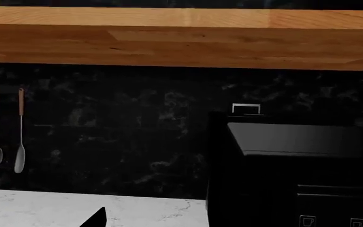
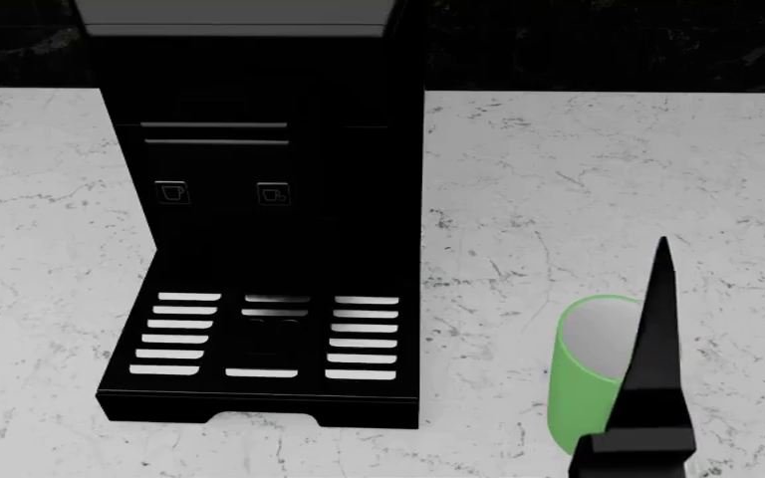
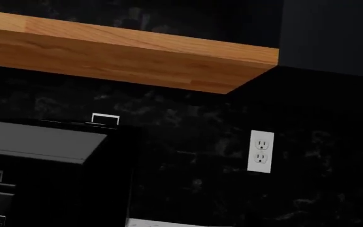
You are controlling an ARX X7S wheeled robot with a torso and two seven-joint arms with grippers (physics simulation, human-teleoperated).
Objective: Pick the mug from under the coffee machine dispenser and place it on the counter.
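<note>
Mug [image 2: 585,370]: stands upright on the white marble worktop [image 2: 542,179], off to the right of the coffee machine dispenser [image 2: 266,199] and well clear of its drip tray [image 2: 260,344]; the tray's slots are bare. Its handle cannot be made out from the head view.

Task state: judged from this layout, the mug is already out from under the dispenser and resting on the worktop, so what remains is for the arm to get clear.

Right tool [image 2: 648,378]: only a dark, pointed wedge shows in the head view, overlapping the mug's right side and rim. Whether its fingers are spread or closed, and whether they touch the mug, cannot be told (the right wrist view looks up at the wooden shelf [image 3: 125,56], the dark backsplash and a wall outlet [image 3: 261,151], not at the mug).

Left tool [image 1: 96,220]: just a black tip shows at the edge of the left wrist view, over the worktop; its opening cannot be told and nothing is seen in it. Two spoons [image 1: 6,127] hang on the backsplash beyond.

Risk: if a finger is against the mug wall, a sideways pull-away could tip or drag the tall mug.

Risk: a retreat towards the machine could knock its side.
</note>
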